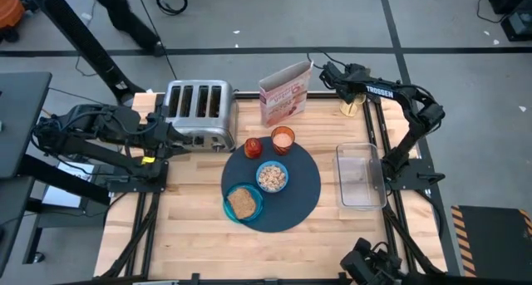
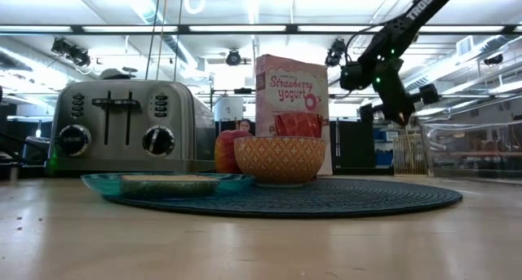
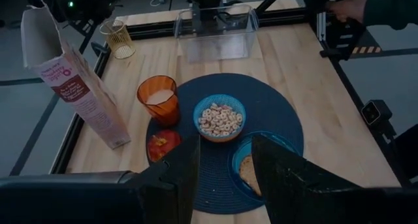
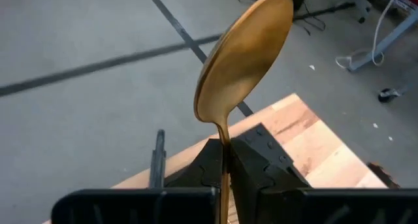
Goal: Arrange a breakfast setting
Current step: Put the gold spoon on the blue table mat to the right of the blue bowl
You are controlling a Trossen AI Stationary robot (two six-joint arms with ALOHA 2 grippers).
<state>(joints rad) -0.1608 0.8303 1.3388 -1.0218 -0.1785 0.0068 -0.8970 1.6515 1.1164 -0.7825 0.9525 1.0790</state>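
The right hand is clenched on the gold spoon at the desk's far right corner, well apart from the cereal bowl. A thin-handled spoon could twist or slip. The left hand is released.

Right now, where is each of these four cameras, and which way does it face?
High: overhead, straight down; table, both arms.
Low: table height, level past the blue bowl; right arm above.
Left wrist: on the left gripper, toward the bowl; open jaws.
Right wrist: on the right gripper, toward the floor; gold spoon clamped.
High, low and left wrist share the bowl.
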